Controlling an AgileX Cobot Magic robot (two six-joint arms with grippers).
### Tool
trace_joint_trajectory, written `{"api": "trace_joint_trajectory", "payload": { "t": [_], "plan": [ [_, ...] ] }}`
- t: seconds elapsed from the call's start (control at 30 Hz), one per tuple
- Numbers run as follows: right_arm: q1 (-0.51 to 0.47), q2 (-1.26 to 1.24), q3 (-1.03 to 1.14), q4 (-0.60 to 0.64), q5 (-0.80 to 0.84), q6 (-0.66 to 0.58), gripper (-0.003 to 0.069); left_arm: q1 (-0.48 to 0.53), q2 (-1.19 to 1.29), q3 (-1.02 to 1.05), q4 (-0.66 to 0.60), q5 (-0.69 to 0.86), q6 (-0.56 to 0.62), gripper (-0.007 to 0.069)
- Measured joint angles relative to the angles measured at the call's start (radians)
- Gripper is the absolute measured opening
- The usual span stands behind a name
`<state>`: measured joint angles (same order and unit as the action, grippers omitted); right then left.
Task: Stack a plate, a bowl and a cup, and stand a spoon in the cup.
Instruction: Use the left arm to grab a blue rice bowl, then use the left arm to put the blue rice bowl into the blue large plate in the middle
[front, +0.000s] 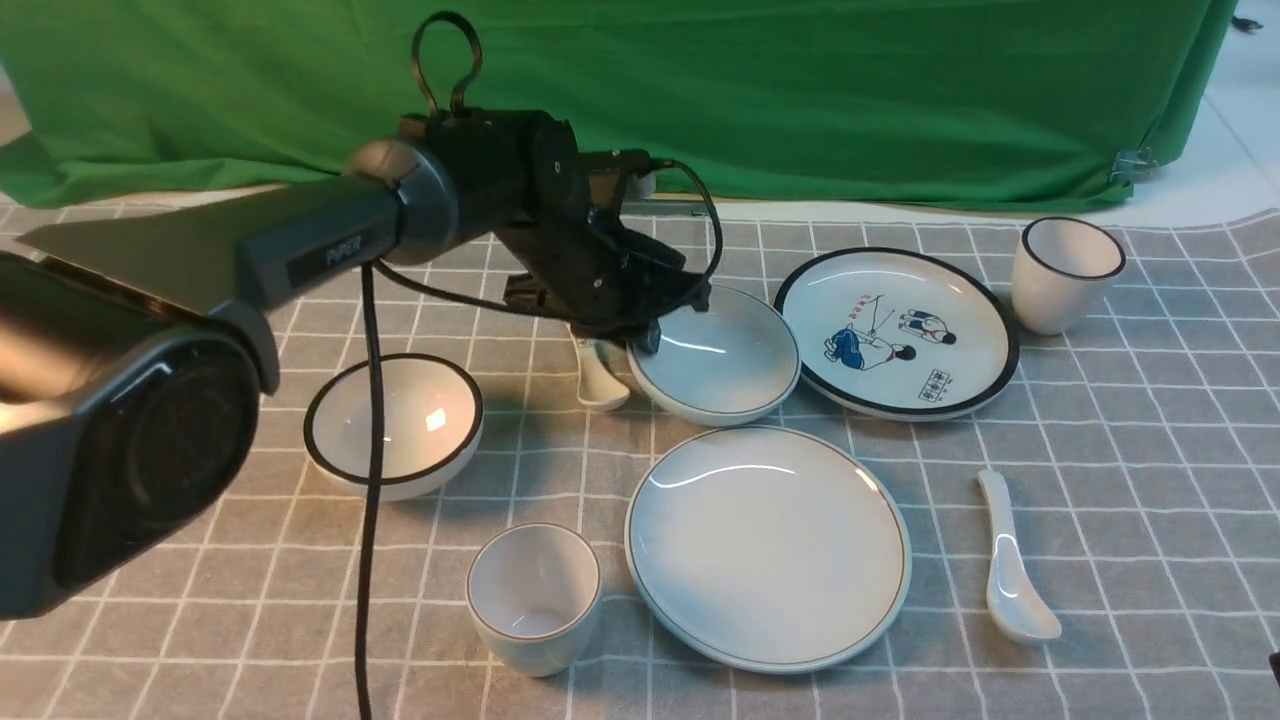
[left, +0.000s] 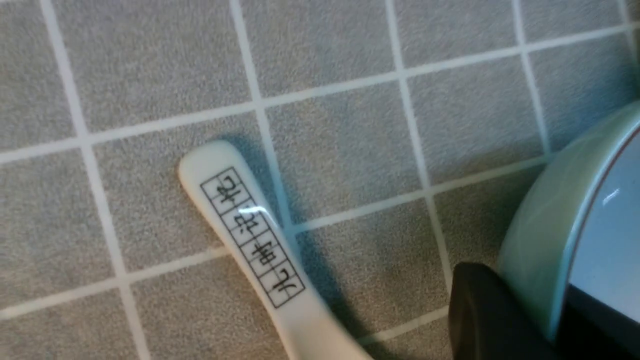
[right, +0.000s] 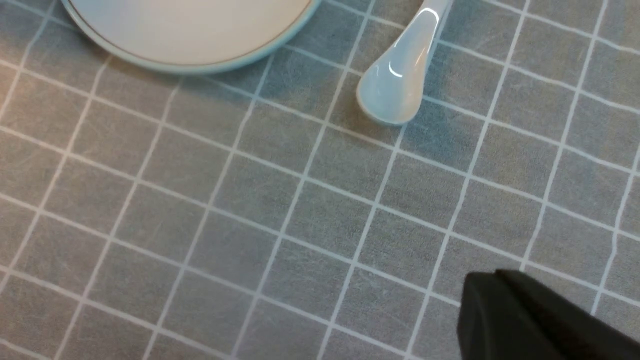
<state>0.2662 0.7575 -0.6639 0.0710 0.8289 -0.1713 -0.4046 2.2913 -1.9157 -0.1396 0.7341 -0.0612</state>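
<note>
So the left fingers (front: 648, 337) are closed down to a pinch on the rim of the shallow, pale grey-white bowl with the thin dark rim line (front: 715, 360). One finger's on the outside of the wall, the other's over the inside. The rest of the bowl sits to the right of them and a bit nearer the camera. Can't really tell if it's touching the counter (front: 1130, 480) or slightly up.

The plain round grey-white plate with a thin dark rim (front: 768, 550) is nearer the camera than those fingers and off to their right, nothing stacked on it. The small handleless grey-white cup (front: 535, 595) is well nearer and a bit to their left, while the long glossy white ceramic spoon (front: 1010, 570) lies nearer and well off to their right.

Just left of the fingers there's the shorter white spoon with the patterned handle (left: 250, 240), apart from the bowl.

Right fingers (right: 520, 315) are shut with nothing visible in them, well apart from the long spoon.
</note>
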Motion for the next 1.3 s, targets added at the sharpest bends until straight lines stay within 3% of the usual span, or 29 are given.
{"api": "trace_joint_trajectory", "payload": {
  "t": [0.33,0.43,0.6,0.73,0.87,1.3],
  "plan": [
    [0.000,0.000,0.000,0.000,0.007,-0.007,0.0022,0.003,-0.150,-0.035,0.011,0.084,0.020,0.0032],
    [0.000,0.000,0.000,0.001,0.007,-0.007,0.0022,-0.012,-0.266,-0.035,-0.056,0.161,0.105,0.0032],
    [0.000,0.000,0.000,0.001,0.007,-0.008,0.0025,-0.073,-0.386,0.092,-0.061,0.174,0.137,0.0032],
    [0.000,0.000,0.000,0.001,0.005,-0.008,0.0027,-0.158,-0.419,0.380,-0.077,0.033,0.140,0.0032],
    [0.000,0.000,0.000,0.001,0.000,-0.008,0.0028,-0.187,-0.399,0.512,-0.084,-0.114,0.132,0.0032],
    [0.000,0.000,0.000,0.001,0.002,-0.008,0.0035,-0.187,-0.302,0.543,-0.057,-0.241,0.095,0.0034]
  ]
}}
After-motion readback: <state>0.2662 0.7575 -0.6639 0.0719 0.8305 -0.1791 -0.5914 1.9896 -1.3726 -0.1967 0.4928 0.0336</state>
